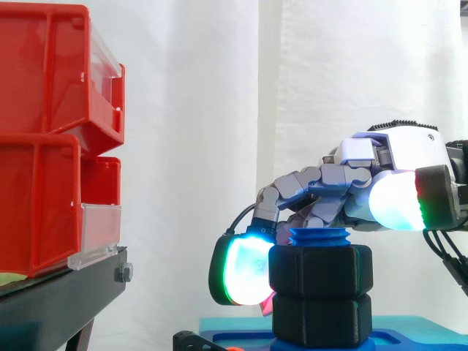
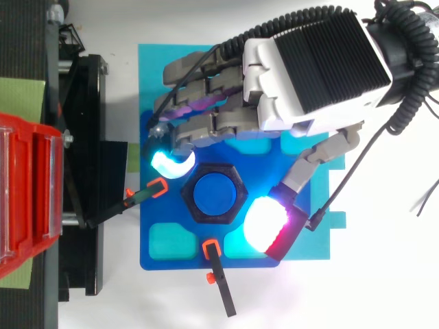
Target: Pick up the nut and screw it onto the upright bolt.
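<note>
1. The nut [image 1: 322, 270] is already seated on the upright bolt [image 1: 319, 238]. Blue thread is seen above it and a second black hexagonal piece [image 1: 322, 318] below it.
2. The fingers of the hand [image 2: 315, 68] are curled over the nut from the far right. One glowing fingertip [image 2: 171, 164] is pressed against its left flank.
3. The thumb [image 2: 266, 225] is held out at the near right, above the top of the nut and seemingly off it. A full pinch is therefore not judged to be made.
4. For a clean turn, the thumb should be brought down onto the near-right flat, opposite the fingertip. The turning should be centred on the bolt so that the thread is not crossed.
5. The bolt is carried on a blue base plate [image 2: 164, 257]. This is pinned by black clamps at the left [image 2: 147, 193] and on the near side [image 2: 219, 281], so little slip is expected.
6. Red bins [image 1: 44, 146] on a black stand [image 1: 66, 292] are set well to the left, and a white curtain [image 1: 190, 110] hangs behind.
</note>
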Available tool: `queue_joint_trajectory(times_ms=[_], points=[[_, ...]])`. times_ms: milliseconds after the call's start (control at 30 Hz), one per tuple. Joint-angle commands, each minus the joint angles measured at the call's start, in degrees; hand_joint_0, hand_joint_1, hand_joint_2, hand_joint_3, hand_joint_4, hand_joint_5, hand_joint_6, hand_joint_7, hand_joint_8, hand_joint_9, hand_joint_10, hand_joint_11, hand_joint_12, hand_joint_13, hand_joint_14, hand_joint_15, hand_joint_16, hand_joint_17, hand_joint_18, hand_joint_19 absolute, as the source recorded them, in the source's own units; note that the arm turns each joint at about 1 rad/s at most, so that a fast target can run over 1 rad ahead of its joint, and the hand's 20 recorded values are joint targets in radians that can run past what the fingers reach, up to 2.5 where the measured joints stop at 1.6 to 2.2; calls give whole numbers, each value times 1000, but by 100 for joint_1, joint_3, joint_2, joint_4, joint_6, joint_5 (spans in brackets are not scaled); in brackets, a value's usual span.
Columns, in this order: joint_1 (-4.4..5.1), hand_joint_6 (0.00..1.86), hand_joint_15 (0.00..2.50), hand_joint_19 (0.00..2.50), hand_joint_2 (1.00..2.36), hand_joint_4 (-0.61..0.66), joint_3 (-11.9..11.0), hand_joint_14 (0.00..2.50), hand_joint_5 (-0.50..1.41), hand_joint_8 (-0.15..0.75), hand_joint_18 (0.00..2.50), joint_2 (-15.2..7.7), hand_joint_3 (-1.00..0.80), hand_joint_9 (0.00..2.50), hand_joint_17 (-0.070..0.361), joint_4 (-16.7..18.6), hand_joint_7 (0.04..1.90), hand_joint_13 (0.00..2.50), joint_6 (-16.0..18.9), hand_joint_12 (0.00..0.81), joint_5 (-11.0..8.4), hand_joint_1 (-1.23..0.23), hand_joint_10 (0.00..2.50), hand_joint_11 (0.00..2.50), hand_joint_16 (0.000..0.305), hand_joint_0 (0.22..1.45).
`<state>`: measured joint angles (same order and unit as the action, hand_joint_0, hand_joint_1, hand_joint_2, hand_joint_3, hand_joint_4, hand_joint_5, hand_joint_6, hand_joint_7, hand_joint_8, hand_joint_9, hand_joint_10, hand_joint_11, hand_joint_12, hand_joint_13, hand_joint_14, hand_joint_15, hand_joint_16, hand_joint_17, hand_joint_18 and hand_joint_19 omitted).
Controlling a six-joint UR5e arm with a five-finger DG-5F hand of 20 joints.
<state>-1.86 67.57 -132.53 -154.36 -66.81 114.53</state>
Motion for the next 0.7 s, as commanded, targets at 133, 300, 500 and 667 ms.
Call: queue_joint_trajectory(times_ms=[133, 300, 500, 667], points=[[28, 504, 0, 120, 1000, 272, 2, 1, -111, 340, 407, -1, -500, 954, 136, -68, 999, 525, 2, 426, -27, -387, 9, 259, 60, 433], [28, 505, 0, 143, 1000, 276, 2, 0, -97, 332, 421, -1, -500, 981, 130, -68, 1108, 539, 2, 416, -27, -477, 10, 288, 58, 453], [37, 505, 12, 153, 1000, 249, 2, 0, -86, 328, 442, -1, -500, 1009, 128, -41, 1170, 569, 2, 414, -27, -491, 11, 313, 57, 460], [28, 504, 14, 159, 1000, 242, 2, 0, -80, 326, 450, -1, -500, 1021, 128, -24, 1214, 575, 2, 413, -27, -504, 12, 326, 57, 463]])
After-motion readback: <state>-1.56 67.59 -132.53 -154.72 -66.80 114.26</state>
